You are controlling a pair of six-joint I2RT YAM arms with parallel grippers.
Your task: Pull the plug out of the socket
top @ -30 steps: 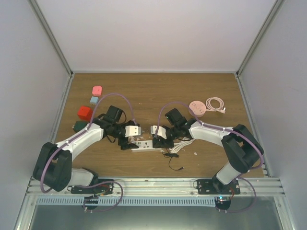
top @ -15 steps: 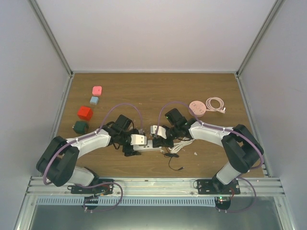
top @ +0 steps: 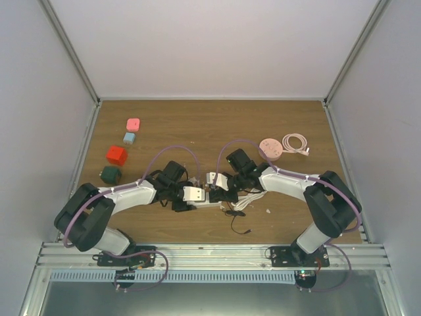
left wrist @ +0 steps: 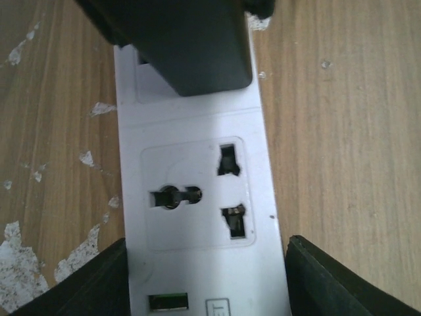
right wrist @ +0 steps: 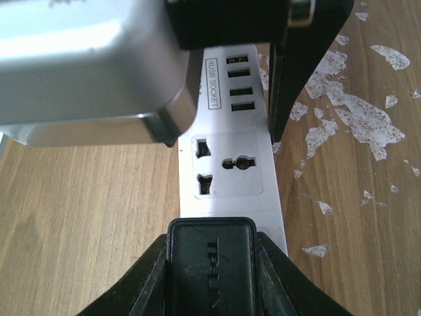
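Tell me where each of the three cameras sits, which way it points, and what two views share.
Top external: above and behind the bases, looking down at the table; left arm and right arm show whole.
Left wrist: looks down along the power strip toward the black plug; its fingers flank the strip.
Right wrist: looks the opposite way along the strip; its fingers clamp the plug.
Shared: both wrist views show the same free socket.

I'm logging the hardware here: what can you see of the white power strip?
The power strip is a white, plastic-looking bar lying flat on the wooden table. One universal socket stands free, with USB ports on one side and a black plug seated on the other. The left end effector clamps its long sides; the right end effector grips the plug.
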